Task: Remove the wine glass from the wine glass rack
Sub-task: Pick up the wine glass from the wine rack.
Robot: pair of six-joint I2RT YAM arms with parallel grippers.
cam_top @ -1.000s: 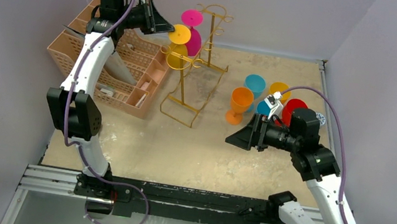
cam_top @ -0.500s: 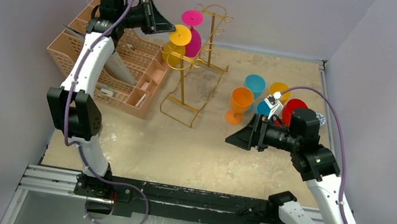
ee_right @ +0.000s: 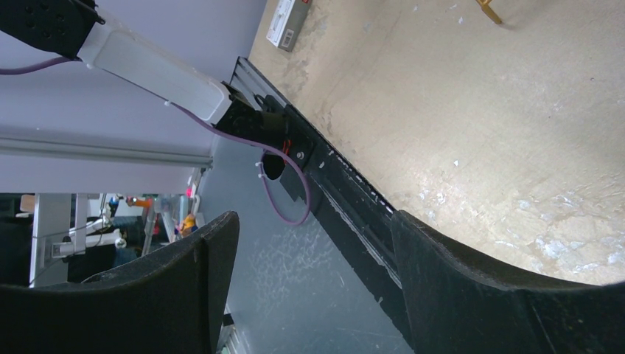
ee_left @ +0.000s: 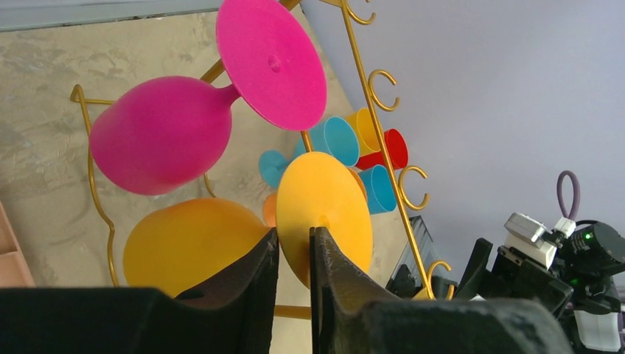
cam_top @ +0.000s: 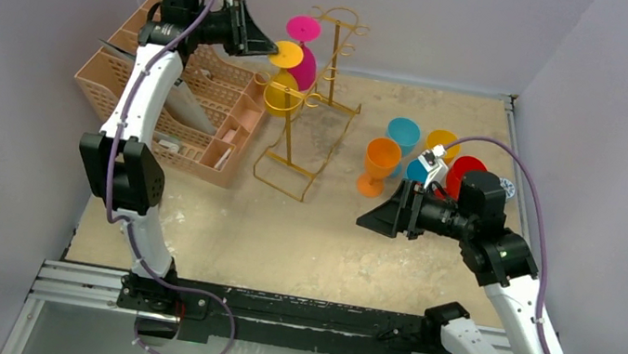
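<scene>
The gold wire wine glass rack (cam_top: 339, 54) stands at the back of the table, and its hooks (ee_left: 384, 82) show in the left wrist view. A yellow wine glass (cam_top: 283, 94) and a magenta wine glass (cam_top: 306, 69) hang upside down from it. My left gripper (cam_top: 269, 46) is high beside the rack. It (ee_left: 293, 240) is closing on the edge of the yellow wine glass's round foot (ee_left: 328, 195). The yellow bowl (ee_left: 184, 247) and the magenta glass (ee_left: 162, 133) lie beyond. My right gripper (cam_top: 366, 222) is open and empty over mid-table, and its view (ee_right: 313, 228) looks at the table's near edge.
A peach lattice organizer (cam_top: 179, 110) stands left of the rack, under the left arm. Several coloured cups stand at the right: orange (cam_top: 380, 161), blue (cam_top: 403, 134), red (cam_top: 464, 173). The rack's rectangular wire base (cam_top: 284, 176) reaches toward mid-table.
My left gripper has edged a little to the right at the yellow glass's foot, and the yellow glass has shifted slightly. The right arm has not moved.
</scene>
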